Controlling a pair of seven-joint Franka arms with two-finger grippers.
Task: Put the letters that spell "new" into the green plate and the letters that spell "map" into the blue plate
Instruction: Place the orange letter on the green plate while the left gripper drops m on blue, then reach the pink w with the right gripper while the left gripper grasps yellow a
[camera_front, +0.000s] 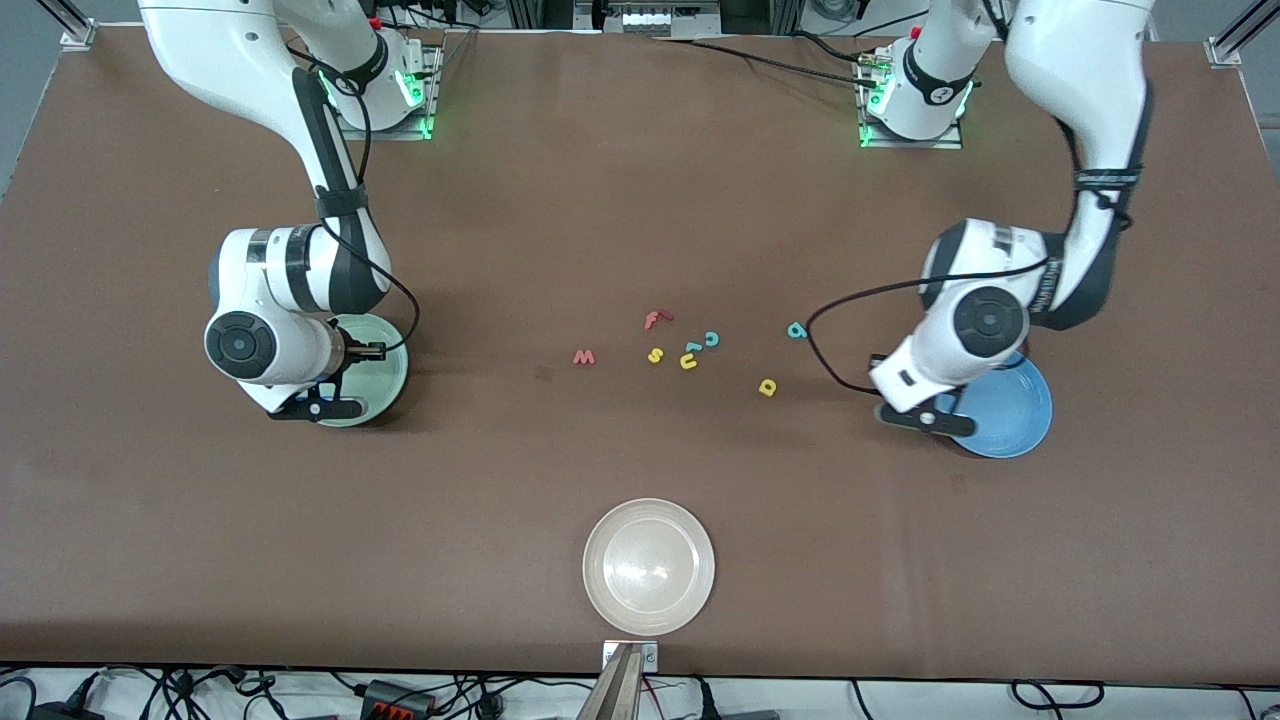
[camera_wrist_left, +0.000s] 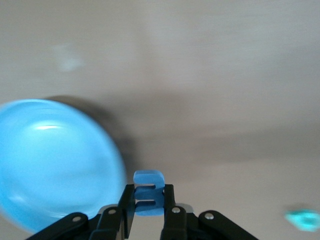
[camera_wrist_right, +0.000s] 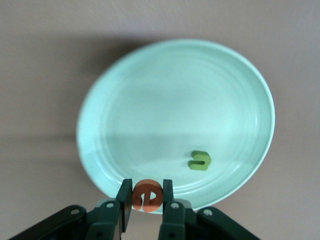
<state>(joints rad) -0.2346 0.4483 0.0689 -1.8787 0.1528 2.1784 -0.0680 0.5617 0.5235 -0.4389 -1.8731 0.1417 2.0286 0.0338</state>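
Observation:
My left gripper (camera_wrist_left: 149, 190) is shut on the blue m (camera_wrist_left: 149, 177), just off the rim of the blue plate (camera_wrist_left: 50, 160) (camera_front: 1015, 410). My right gripper (camera_wrist_right: 147, 186) is shut on the orange e (camera_wrist_right: 147, 196), over the rim of the green plate (camera_wrist_right: 150, 100) (camera_front: 390, 375). The green n (camera_wrist_right: 200, 160) lies inside that plate. On the table's middle lie the pinkish-red w (camera_front: 584, 357), the yellow a (camera_front: 767, 387) and the teal p (camera_front: 797, 330).
A red f (camera_front: 657, 319), a yellow s (camera_front: 655, 355), a yellow u (camera_front: 689, 361) and a teal c (camera_front: 711, 339) cluster mid-table between w and a. A whitish-beige plate (camera_front: 648, 566) sits nearest the front camera.

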